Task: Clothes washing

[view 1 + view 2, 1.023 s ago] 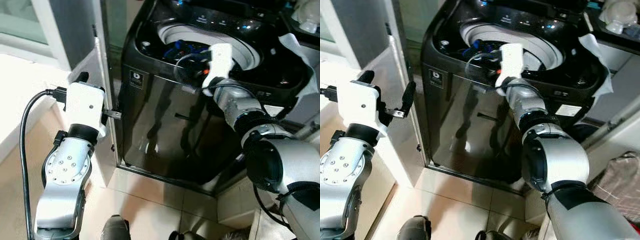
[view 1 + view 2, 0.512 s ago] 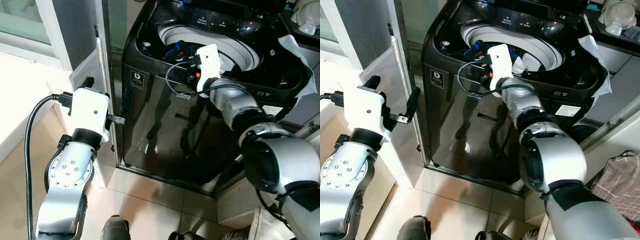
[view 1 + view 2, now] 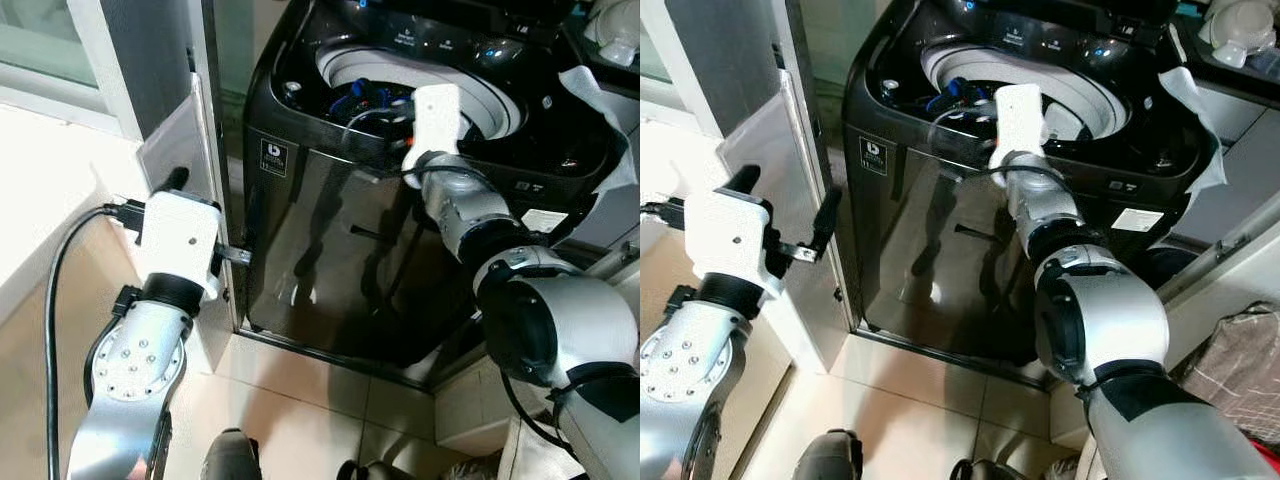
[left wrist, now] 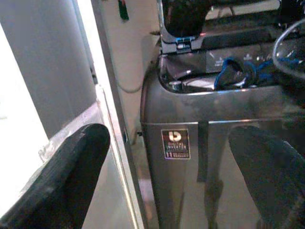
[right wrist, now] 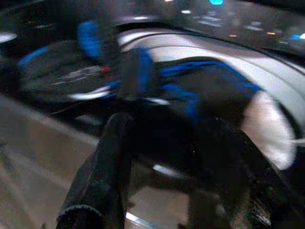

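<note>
Mostly hidden: blue-black clothes (image 3: 372, 97) inside drum of one washing machine (image 3: 330, 260), blurred. Right gripper (image 5: 174, 191) over near rim, fingers spread. Left gripper (image 4: 169, 183) left of machine, fingers apart, empty.

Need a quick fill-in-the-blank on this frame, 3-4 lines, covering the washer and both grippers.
1. The lid of the washing machine is ____.
2. The clothing lying at the drum opening is black and ____.
3. The right gripper reaches over the machine's ____ edge toward the drum.
4. The left gripper, fingers spread, holds ____ beside the machine.

Missing words: open; blue; front; nothing
</note>
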You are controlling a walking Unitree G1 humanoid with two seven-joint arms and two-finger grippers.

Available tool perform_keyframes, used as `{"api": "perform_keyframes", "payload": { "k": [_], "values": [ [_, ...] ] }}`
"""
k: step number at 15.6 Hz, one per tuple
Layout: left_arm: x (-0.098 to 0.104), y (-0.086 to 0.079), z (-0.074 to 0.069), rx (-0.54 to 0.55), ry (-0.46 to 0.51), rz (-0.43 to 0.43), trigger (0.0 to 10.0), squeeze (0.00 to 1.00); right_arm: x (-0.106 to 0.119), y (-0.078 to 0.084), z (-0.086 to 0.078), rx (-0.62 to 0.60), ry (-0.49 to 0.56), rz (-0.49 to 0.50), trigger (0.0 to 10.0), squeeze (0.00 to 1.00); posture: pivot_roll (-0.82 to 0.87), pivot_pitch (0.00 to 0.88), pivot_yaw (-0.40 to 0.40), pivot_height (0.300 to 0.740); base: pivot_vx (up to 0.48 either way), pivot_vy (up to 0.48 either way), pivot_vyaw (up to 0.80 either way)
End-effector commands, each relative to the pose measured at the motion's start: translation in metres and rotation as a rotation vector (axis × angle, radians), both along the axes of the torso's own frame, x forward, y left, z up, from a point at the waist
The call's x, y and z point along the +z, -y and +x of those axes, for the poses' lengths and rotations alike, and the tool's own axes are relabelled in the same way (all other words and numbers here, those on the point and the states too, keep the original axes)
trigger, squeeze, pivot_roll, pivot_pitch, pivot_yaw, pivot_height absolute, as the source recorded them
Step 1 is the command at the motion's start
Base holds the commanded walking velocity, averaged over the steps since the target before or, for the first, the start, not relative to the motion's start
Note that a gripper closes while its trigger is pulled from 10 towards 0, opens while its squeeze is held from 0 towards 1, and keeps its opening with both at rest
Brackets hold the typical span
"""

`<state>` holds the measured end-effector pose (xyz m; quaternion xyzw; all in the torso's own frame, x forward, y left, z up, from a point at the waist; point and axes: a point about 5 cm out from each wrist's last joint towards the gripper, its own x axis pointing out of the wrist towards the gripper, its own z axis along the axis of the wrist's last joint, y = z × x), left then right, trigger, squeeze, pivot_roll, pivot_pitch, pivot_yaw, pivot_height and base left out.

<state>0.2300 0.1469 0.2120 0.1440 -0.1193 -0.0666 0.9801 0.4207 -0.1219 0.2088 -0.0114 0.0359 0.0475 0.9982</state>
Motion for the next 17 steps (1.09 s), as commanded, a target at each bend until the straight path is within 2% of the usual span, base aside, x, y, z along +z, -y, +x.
{"api": "perform_keyframes", "payload": {
  "k": [1,4,7,8,9,10,12,13,15,17],
  "values": [
    [0.004,0.002,-0.003,-0.011,0.013,0.005,10.0,0.00,0.004,0.025,0.001,-0.147,0.026,0.001,10.0,0.00,0.37,0.162,-0.127,0.740,0.000,0.000,0.00],
    [0.005,0.003,0.000,-0.014,0.014,0.014,10.0,0.00,0.004,0.047,-0.001,-0.272,0.038,0.002,10.0,0.00,0.36,0.155,-0.120,0.740,0.000,0.000,0.00],
    [0.005,0.003,0.006,-0.014,0.023,0.024,10.0,0.00,0.005,0.055,-0.002,-0.303,0.049,0.043,10.0,0.00,0.34,0.133,-0.123,0.740,0.000,0.000,0.00],
    [0.004,0.003,0.008,-0.007,0.027,0.035,10.0,0.00,0.005,0.053,-0.001,-0.290,0.053,0.058,10.0,0.00,0.33,0.123,-0.126,0.740,0.000,0.000,0.00],
    [0.004,0.003,0.012,0.007,0.027,0.049,10.0,0.00,0.008,0.045,0.000,-0.226,0.061,0.114,10.0,0.00,0.33,0.106,-0.126,0.740,0.000,0.000,0.00],
    [0.004,0.004,0.016,0.009,0.037,0.036,10.0,0.00,0.017,0.029,0.002,-0.122,0.118,0.133,10.0,0.00,0.30,0.084,-0.127,0.740,0.000,0.000,0.00],
    [0.013,0.007,0.020,-0.008,0.099,0.014,10.0,0.00,0.029,0.028,0.000,-0.126,0.239,0.168,10.0,0.00,0.29,0.071,-0.130,0.740,0.000,0.000,0.00],
    [0.020,0.011,0.019,-0.034,0.147,0.014,10.0,0.00,0.034,0.029,-0.001,-0.148,0.300,0.151,10.0,0.00,0.28,0.065,-0.131,0.740,0.000,0.000,0.00],
    [0.030,0.022,0.016,-0.101,0.218,0.064,10.0,0.00,0.041,0.025,-0.005,-0.156,0.407,0.143,10.0,0.00,0.26,0.058,-0.126,0.740,0.480,0.000,0.00],
    [0.032,0.030,0.015,-0.149,0.251,0.104,10.0,0.00,0.042,0.019,-0.007,-0.141,0.442,0.151,10.0,0.00,0.24,0.058,-0.115,0.740,0.480,0.000,0.00]
  ]
}}
